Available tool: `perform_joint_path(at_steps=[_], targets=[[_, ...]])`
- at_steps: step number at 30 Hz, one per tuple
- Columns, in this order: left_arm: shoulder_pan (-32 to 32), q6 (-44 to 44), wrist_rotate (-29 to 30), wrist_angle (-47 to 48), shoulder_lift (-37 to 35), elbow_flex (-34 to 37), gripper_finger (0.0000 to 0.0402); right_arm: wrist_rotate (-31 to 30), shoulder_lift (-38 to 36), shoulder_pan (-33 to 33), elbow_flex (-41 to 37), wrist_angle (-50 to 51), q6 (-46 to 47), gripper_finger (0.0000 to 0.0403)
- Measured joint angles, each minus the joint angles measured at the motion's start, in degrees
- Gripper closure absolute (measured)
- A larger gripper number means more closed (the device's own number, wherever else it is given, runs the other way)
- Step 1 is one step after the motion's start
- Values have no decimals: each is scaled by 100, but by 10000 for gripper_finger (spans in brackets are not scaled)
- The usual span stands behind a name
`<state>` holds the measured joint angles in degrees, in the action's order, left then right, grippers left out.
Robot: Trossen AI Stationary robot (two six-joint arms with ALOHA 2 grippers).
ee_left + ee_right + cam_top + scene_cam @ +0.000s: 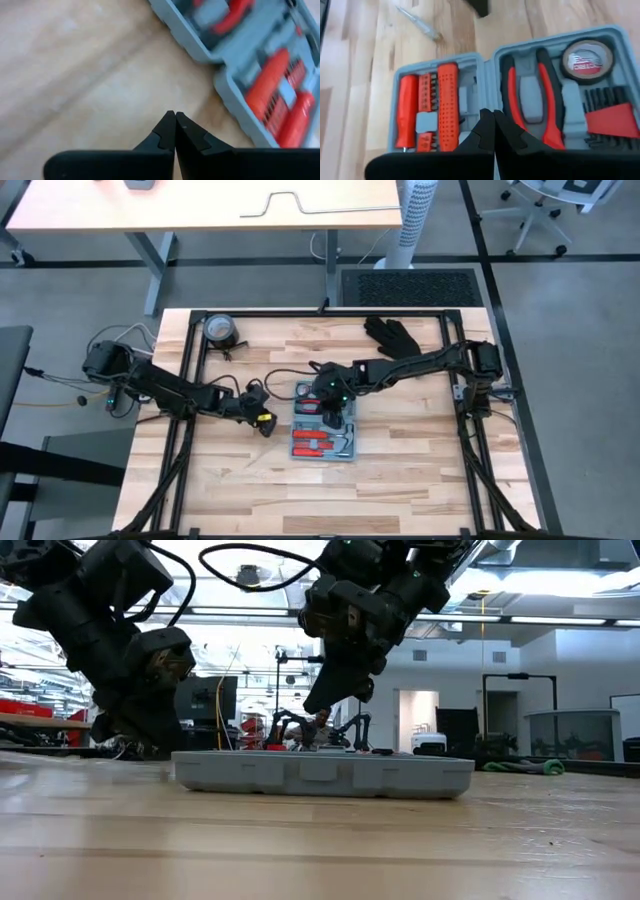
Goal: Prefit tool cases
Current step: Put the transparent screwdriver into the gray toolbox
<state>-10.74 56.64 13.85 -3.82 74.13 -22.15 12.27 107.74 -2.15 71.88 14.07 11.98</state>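
- Currently the tool case (325, 425) lies open and flat on the wooden table (420, 470), near the table's centre, both halves facing up.
- Inside, the grey-blue moulded slots hold red-handled pliers (527, 97), a roll of tape (587, 57), a red screwdriver handle (407, 112) and a red bit holder (447, 105).
- Right gripper (493, 117): positioned directly above the open case, over the hinge line between the two halves; fingers pressed together, holding nothing.
- Left gripper (175, 120): low over bare wood just beside the case's left edge; fingers closed tip to tip, empty.
- A loose thin screwdriver (417, 22) lies on the table, apart from the case.
- A black glove (392, 335) rests near the far edge of the table.
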Motion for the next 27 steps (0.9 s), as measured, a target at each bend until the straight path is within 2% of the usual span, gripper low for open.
perform_joint_path(at_steps=[5, 9, 13, 18, 24, 27], targets=[[-565, 120, -95, 72, -38, 0, 401, 0, -65, 51, -236, -275, 515, 399], [-1104, 632, 286, 416, -486, -11, 401, 2, -354, 48, -704, -755, 853, 399], [-1516, 1215, 338, 816, -978, -10, 402, -38, -750, -63, -1127, -957, 919, 390], [-1656, 1582, 295, 925, -1107, -56, 401, -170, -1083, -185, -1363, -1041, 910, 337], [-1618, 1074, 341, 1004, -742, -480, 401, -183, -1116, -432, -1497, -1037, 1126, 264], [-1562, 764, 342, 1765, -524, -958, 402, 18, -1116, -612, -1513, -1199, 1303, 235]])
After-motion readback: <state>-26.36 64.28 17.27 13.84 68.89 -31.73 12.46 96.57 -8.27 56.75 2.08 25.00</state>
